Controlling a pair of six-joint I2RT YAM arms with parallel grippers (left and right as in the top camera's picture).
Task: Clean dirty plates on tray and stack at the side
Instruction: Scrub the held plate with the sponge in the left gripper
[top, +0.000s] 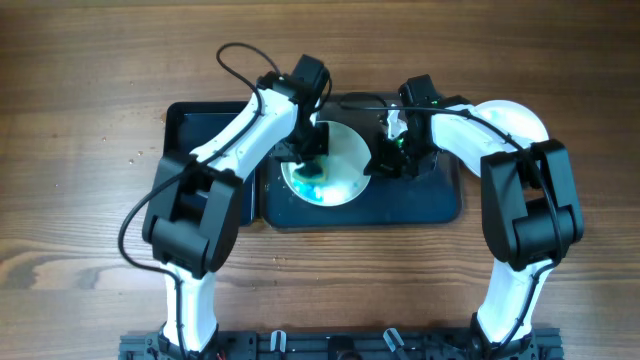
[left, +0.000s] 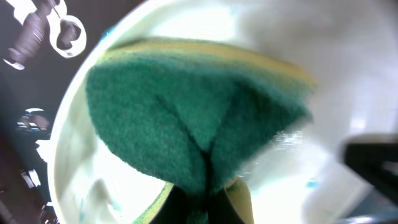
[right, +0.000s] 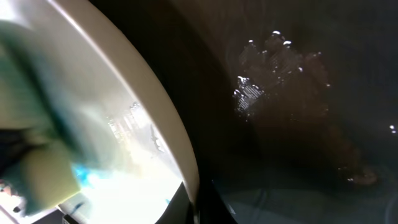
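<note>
A white plate (top: 345, 160) smeared with blue-green stains lies on the dark tray (top: 420, 205). My left gripper (top: 308, 160) is shut on a green and yellow sponge (left: 186, 118), folded between its fingers and pressed on the plate (left: 348, 74). My right gripper (top: 385, 158) is shut on the plate's right rim (right: 180, 149). The right wrist view shows the sponge blurred at its left (right: 43, 174) and the wet tray floor (right: 292, 93). Another white plate (top: 520, 120) lies on the table right of the tray, partly under my right arm.
The tray has a smaller dark tray to its left. Black cables loop above the tray's back edge (top: 235, 55). Wooden table (top: 90, 200) surrounds the tray.
</note>
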